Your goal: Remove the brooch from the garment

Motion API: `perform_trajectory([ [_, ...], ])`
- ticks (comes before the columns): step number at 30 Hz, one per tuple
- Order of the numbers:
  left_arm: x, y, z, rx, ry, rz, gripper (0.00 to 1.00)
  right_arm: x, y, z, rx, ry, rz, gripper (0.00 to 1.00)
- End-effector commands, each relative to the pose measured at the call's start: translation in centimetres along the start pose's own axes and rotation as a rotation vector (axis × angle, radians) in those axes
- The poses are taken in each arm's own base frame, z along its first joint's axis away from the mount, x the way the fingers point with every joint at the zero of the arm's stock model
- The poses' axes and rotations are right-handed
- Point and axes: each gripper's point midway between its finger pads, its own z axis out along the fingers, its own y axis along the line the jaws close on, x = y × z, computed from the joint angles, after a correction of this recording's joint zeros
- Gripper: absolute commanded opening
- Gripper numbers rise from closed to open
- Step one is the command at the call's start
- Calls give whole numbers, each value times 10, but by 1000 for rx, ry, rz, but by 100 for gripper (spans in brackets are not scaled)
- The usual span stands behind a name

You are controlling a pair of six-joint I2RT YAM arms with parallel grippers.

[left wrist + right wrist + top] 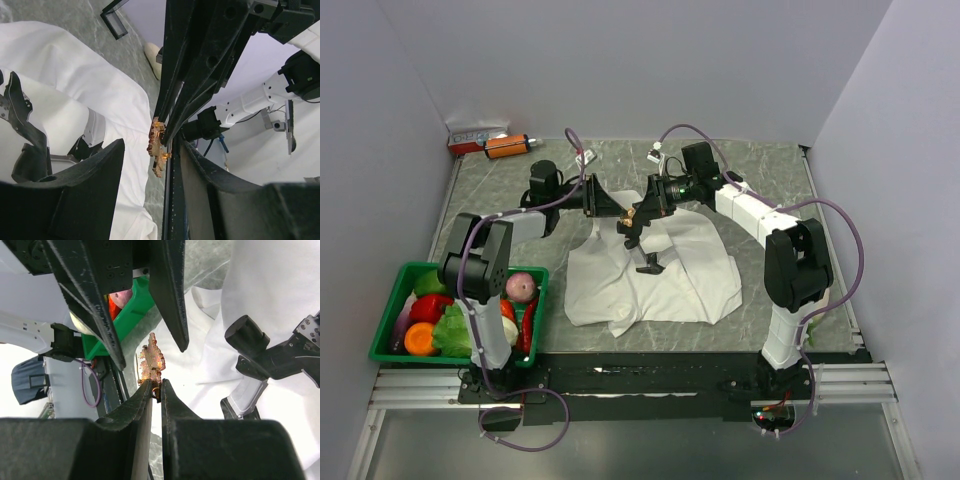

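The brooch [151,364], a tiny orange-gold piece, is pinched at its lower end by my right gripper [156,385], which is shut on it. From the top it shows between the two grippers [638,211], above the garment [670,280], a white T-shirt with black shapes lying crumpled on the table. My left gripper [152,146] is open, its fingers [172,300] standing on either side of the brooch [157,147] without touching it. The right gripper's fingers [190,85] stop short of the left jaws. No cloth hangs from the brooch.
A green basket [406,272] of vegetables stands at the near left beside the left arm's base. An orange bottle [507,146] and a red-and-white box [472,137] lie at the far left corner. The table's grey marbled top [770,180] shows round the shirt.
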Motion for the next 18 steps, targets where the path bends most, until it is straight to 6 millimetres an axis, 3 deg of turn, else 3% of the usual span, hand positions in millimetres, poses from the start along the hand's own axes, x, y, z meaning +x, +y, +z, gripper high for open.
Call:
perform_trajectory([
  [1,2,-5,0,30,10,24,53,-19,29,-10,-33,-42,-82,0],
  [18,5,-3,2,52,26,7,51,-24,31,-8,-47,-53,-78,0],
])
